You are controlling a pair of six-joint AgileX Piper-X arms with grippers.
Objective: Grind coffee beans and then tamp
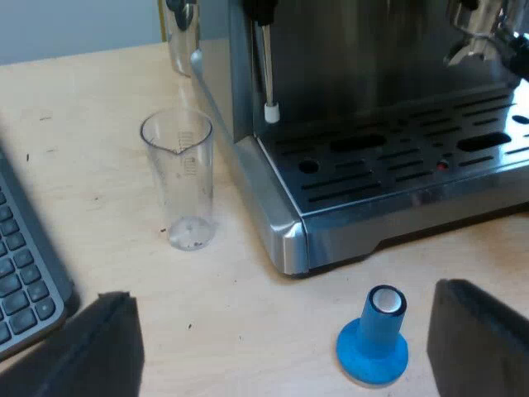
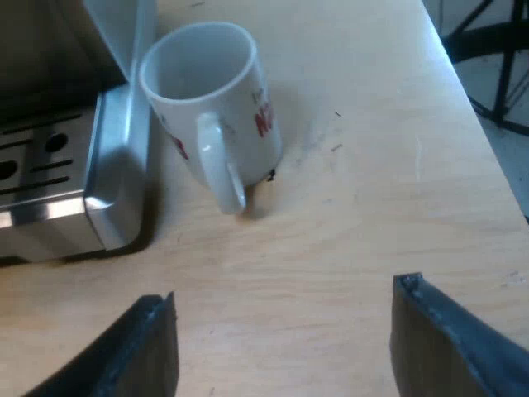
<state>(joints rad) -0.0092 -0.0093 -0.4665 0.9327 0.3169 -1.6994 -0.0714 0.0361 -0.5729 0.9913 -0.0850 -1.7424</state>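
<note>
A: How is the left gripper (image 1: 285, 347) set?
B: Both black fingers stand far apart, angled downward, with neither one touching anything.
A: And the right gripper (image 2: 289, 343)?
B: Much the same: fingers spread wide, tips slanting down, clasping nothing.
A: And the wrists?
B: Both pitch forward and down, so the fingers point at a slant, not straight down.

Your left wrist view looks down, close, at a corner of the brushed-steel espresso machine (image 1: 388, 174); your right likewise at the white ceramic mug (image 2: 211, 99). Both share that machine and the pale wooden table (image 1: 91, 165).
</note>
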